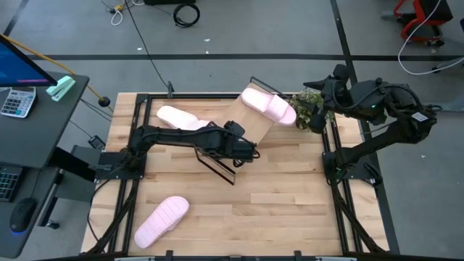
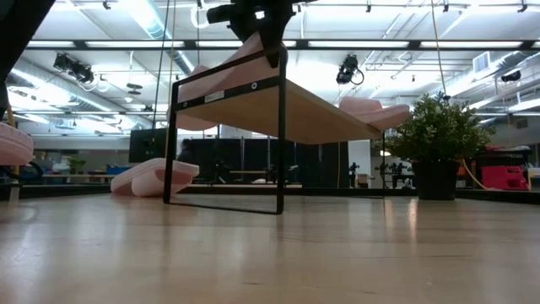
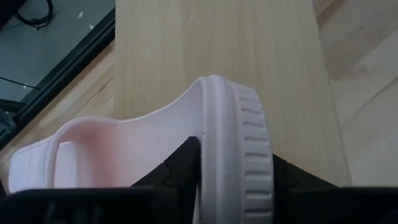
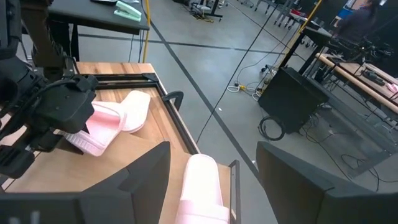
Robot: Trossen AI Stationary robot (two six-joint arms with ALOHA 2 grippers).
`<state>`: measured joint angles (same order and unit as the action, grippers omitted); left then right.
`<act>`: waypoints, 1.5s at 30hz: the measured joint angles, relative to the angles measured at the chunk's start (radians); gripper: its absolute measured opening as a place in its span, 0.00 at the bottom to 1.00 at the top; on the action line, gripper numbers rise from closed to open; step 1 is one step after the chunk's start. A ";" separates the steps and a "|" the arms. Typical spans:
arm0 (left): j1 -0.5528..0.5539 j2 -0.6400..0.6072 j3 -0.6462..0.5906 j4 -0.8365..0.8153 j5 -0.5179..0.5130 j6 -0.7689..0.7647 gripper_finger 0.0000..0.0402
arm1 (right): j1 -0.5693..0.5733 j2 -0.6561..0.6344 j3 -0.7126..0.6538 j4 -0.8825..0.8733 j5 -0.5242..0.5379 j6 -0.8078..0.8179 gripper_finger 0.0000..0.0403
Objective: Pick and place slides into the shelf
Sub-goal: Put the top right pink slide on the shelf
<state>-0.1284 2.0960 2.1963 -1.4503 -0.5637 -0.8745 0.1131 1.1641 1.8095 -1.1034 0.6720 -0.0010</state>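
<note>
Butcher-block desk (image 1: 290,196) carries the scene: at its centre the left pincer (image 3: 214,171) grips a pink slide (image 3: 205,155) by its sole edge over the shelf (image 1: 250,119) board, while the right pincer (image 4: 211,162) waits unclenched over the desk's 1 o'clock edge. Another slide (image 1: 268,105) sits at the board's 1 o'clock end, one (image 1: 181,118) lies at 10 o'clock and one (image 1: 161,220) at 7 o'clock. Best to settle the sole flat on the board before fully letting go, or it may slide off.
</note>
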 joint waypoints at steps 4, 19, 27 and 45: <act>0.000 0.000 0.000 0.011 0.005 0.001 0.33 | 0.000 0.000 0.000 0.000 0.000 0.000 0.61; 0.000 0.000 0.000 0.170 0.143 0.003 0.48 | 0.000 0.000 0.000 -0.002 0.000 -0.001 0.61; 0.000 0.000 -0.001 0.175 0.146 0.006 0.55 | 0.000 0.000 0.000 -0.005 0.000 -0.002 0.61; -0.001 0.071 -0.031 0.294 0.222 0.005 0.65 | 0.000 0.000 0.000 -0.021 0.000 -0.002 0.61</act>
<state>-0.1291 2.1666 2.1658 -1.1563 -0.3415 -0.8700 0.1131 1.1645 1.8095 -1.1243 0.6725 -0.0025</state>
